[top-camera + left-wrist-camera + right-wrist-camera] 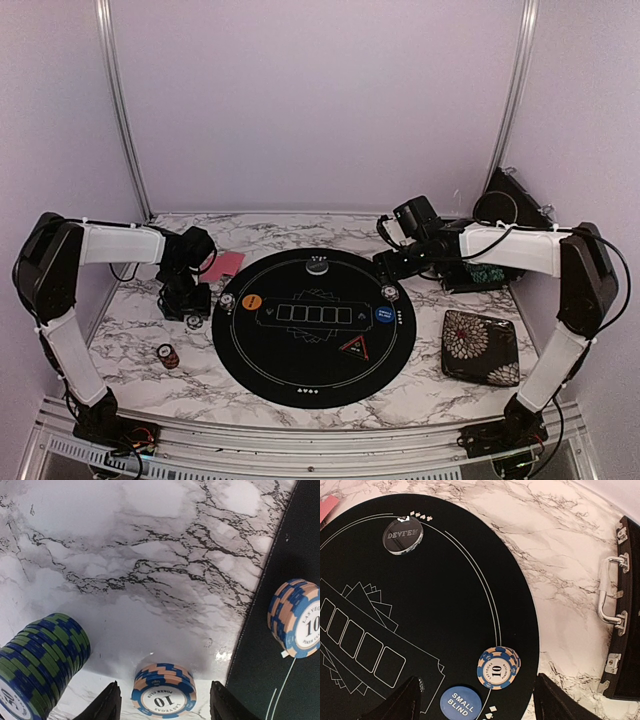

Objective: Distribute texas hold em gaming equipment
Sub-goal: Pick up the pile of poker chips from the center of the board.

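Chip stack [194,320], top view: it stands on the marble table [130,330] just left of the round black mat [300,360], beneath the left gripper [190,308]. Left wrist view: the chip stack [163,690] sits between the parted fingers [107,705], with a gap on each side, untouched. Right wrist view: the right gripper [477,692], spread wide and empty, hangs above a second chip stack [498,667] and the blue small-blind button [460,703] at the mat's edge.

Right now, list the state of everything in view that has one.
Left gripper, jaws open either side of the small chip stack, not gripping.
Right gripper, jaws open, empty.
Dealer button, flat, lettering up.
Small blind button, flat, lettering up.
Floral case, lying flat.
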You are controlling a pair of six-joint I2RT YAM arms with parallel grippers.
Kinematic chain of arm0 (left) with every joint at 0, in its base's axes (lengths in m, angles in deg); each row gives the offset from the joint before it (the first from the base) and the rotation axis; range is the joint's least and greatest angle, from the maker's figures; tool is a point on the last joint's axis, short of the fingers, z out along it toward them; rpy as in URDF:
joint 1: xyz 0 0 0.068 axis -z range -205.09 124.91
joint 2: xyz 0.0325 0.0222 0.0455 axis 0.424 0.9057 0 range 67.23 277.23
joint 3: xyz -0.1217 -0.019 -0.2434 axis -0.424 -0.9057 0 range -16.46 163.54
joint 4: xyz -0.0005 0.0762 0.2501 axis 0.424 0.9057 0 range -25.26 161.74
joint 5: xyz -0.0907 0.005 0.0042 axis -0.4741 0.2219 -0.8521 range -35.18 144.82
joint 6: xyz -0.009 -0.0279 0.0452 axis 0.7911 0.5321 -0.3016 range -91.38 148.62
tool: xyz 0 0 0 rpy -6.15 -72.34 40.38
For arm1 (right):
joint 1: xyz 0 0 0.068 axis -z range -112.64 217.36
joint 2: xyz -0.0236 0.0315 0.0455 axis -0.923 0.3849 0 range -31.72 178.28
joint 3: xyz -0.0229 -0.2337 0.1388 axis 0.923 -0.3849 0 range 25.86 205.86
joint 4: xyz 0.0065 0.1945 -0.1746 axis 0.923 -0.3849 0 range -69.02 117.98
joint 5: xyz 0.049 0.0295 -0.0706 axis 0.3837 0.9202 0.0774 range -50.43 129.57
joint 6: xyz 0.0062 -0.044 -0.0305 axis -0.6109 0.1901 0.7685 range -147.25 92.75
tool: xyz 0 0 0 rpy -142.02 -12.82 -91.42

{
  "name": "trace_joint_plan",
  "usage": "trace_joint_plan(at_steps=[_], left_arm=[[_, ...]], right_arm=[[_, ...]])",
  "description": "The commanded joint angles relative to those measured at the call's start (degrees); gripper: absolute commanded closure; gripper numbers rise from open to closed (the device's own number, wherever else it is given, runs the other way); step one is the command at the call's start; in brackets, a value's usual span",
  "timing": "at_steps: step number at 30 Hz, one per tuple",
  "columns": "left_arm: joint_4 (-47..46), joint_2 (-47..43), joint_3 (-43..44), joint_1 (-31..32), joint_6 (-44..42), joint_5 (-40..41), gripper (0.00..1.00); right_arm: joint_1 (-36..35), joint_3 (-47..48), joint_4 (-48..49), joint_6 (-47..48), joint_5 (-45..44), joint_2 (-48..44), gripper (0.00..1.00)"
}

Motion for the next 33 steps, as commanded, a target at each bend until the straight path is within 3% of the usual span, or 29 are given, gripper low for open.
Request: trace_joint_plan(at_steps=[1, 21, 33], left_arm=[[-0.9, 1.2, -1.4, -0.6, -0.6, -0.8, 0.38], [-1.4, 0.3, -3.1, -0.5, -1.1, -2.1, 0.61], [0.3, -0.5, -1.8, 0.3, -1.6, -1.7, 0.63]], right_arm=[[-0.5, 0.7, -0.4, -0.6, -0.5, -1.5, 0.25], [-0.5, 0.9, -0.3, -0.6, -0.6, -1.6, 0.25], [-0.5, 1.0, -0.3, -0.6, -0.6, -1.5, 0.25]])
